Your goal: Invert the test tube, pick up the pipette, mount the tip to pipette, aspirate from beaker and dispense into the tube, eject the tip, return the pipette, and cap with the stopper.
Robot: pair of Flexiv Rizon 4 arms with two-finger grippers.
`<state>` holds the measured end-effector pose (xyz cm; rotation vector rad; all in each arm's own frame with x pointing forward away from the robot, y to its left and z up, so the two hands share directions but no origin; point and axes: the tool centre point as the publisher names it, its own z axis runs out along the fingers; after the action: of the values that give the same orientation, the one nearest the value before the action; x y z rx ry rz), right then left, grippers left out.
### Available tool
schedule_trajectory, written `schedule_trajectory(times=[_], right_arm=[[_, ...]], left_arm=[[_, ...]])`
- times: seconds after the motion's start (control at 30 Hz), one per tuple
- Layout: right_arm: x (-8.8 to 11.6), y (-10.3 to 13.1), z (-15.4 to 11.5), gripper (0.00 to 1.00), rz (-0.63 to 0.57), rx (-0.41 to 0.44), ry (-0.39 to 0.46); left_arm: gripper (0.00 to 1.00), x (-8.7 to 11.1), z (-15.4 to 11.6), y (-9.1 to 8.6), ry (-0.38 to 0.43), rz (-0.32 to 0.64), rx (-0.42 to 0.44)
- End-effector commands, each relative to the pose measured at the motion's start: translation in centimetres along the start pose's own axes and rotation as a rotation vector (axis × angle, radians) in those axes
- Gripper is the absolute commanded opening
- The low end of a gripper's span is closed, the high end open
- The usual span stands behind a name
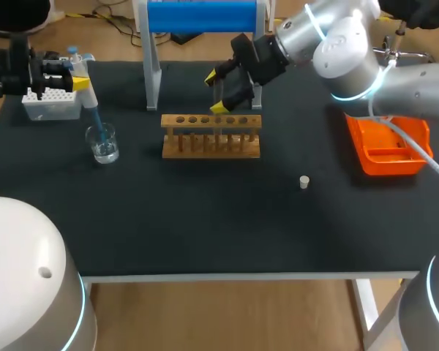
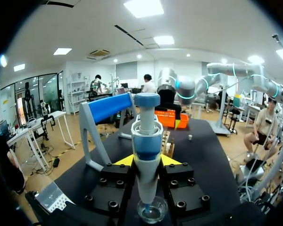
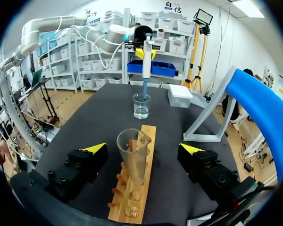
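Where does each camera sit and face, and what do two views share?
Head view: above and behind the robot, looking down on the table; left arm and right arm enter from its sides.
Left wrist view: on that wrist, facing along its fingers toward the right arm; left gripper holds the pipette, tip in the beaker.
Right wrist view: on that wrist, facing along the rack toward the left arm; right gripper open around the test tube.
Both wrist views show pipette and beaker, from opposite sides.

Head view high behind, looking down on table (image 1: 205, 234), wrist views close, facing each other, sharing beaker (image 2: 151, 210)
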<state>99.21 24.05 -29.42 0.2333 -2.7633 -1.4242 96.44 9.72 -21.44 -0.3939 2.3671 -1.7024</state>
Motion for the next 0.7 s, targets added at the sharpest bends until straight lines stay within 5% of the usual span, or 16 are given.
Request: schedule_trajectory(times=[0.03, 0.7], right_arm=[[0.02, -0.02, 0.01, 1.00, 0.001, 0.003, 0.001], [0.02, -0.02, 0.04, 1.00, -0.007, 0.014, -0.007]], left_arm=[[0.00, 0.03, -0.02, -0.07, -0.001, 0.000, -0.001], [0.00, 0.03, -0.02, -0.07, -0.001, 0.000, -0.001]])
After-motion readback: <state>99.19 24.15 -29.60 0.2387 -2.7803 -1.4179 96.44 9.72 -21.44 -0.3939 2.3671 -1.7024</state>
